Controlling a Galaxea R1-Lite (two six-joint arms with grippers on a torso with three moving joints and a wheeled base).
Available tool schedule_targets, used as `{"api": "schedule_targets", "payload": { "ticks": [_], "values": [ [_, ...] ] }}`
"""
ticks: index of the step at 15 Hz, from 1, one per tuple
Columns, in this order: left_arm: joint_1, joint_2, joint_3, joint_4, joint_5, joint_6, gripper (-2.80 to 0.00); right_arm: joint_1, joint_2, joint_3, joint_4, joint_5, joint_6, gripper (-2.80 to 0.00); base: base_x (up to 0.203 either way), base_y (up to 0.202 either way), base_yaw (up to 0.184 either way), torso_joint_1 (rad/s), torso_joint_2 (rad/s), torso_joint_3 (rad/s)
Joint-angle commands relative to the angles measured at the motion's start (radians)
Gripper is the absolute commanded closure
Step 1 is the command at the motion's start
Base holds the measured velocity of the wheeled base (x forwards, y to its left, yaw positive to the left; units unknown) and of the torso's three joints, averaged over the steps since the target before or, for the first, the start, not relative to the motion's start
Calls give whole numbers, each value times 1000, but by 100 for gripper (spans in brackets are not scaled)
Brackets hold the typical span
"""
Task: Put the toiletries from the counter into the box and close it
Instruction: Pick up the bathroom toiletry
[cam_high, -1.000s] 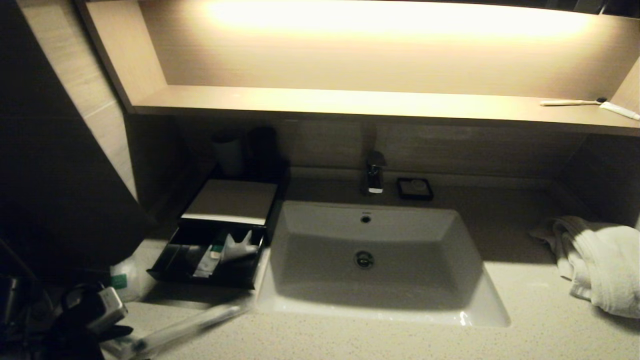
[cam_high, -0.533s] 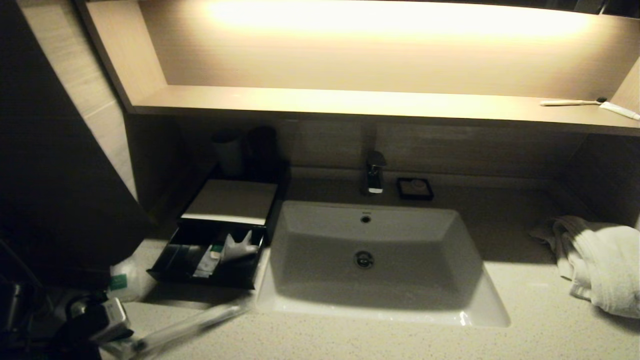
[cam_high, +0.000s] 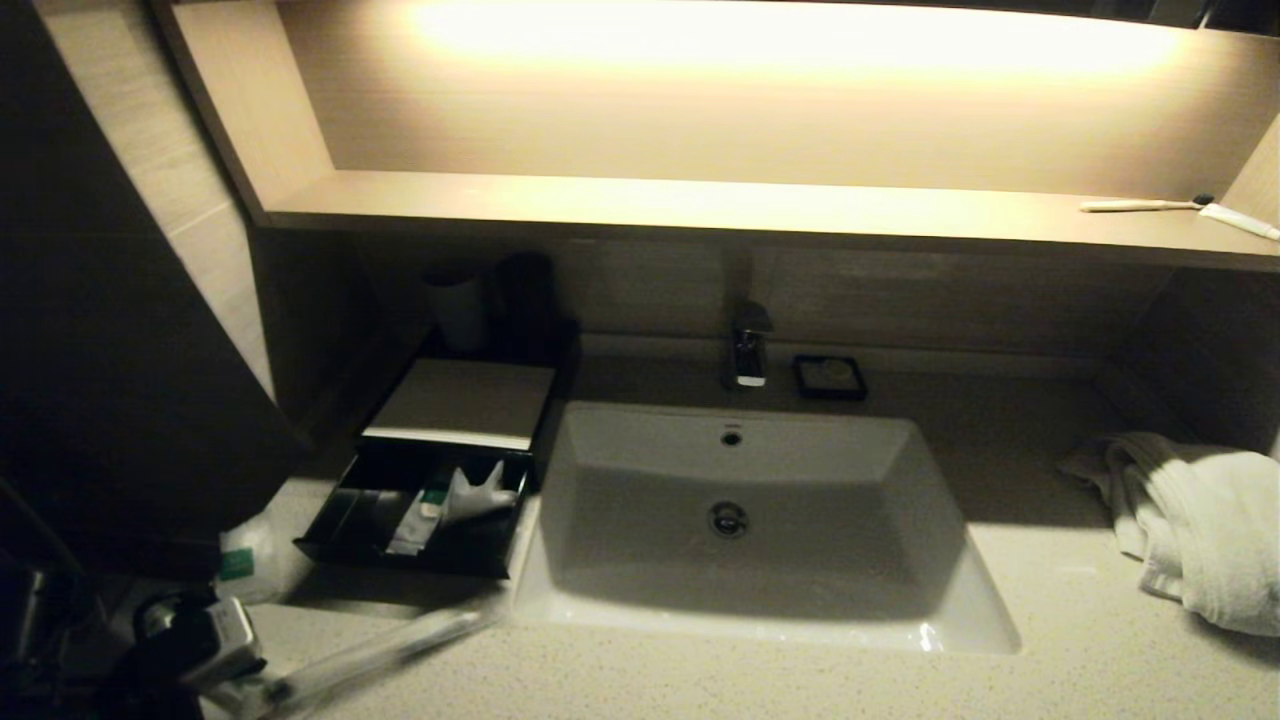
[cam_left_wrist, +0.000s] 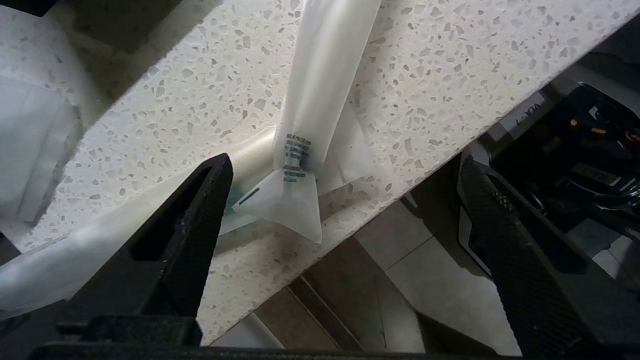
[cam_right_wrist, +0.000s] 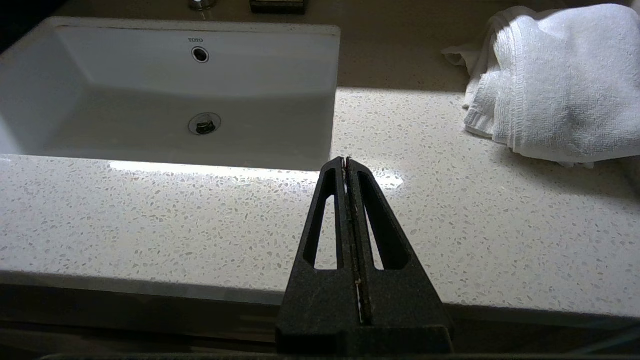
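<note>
Your left gripper (cam_left_wrist: 345, 180) hangs at the counter (cam_left_wrist: 200, 100) edge, jaws apart — two wrapped sticks (cam_left_wrist: 320, 100) cross beneath, untouched. One sachet (cam_high: 240, 560) lies beside the box (cam_high: 460, 405), drawer open. Right gripper (cam_right_wrist: 346, 165) parked, pressed together.

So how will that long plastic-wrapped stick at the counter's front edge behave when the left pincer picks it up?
The wrapped stick is slim, so probably light. Its glossy film may slip between the fingers of the open left pincer. The flat sealed wrapper end looks floppy and empty, so gripping there would likely let the stick dangle. It lies near the counter edge; a nudge could tip it off.
</note>
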Motion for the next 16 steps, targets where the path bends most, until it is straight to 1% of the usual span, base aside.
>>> {"api": "schedule_targets", "payload": {
  "ticks": [1, 16],
  "values": [
    [1, 1, 0, -2, -2, 7, 0, 0, 0, 0, 0, 1, 0, 0, 0, 0, 0, 0, 0, 0],
    [1, -8, -8, -2, -9, 5, 0, 0, 0, 0, 0, 1, 0, 0, 0, 0, 0, 0, 0, 0]
  ]
}}
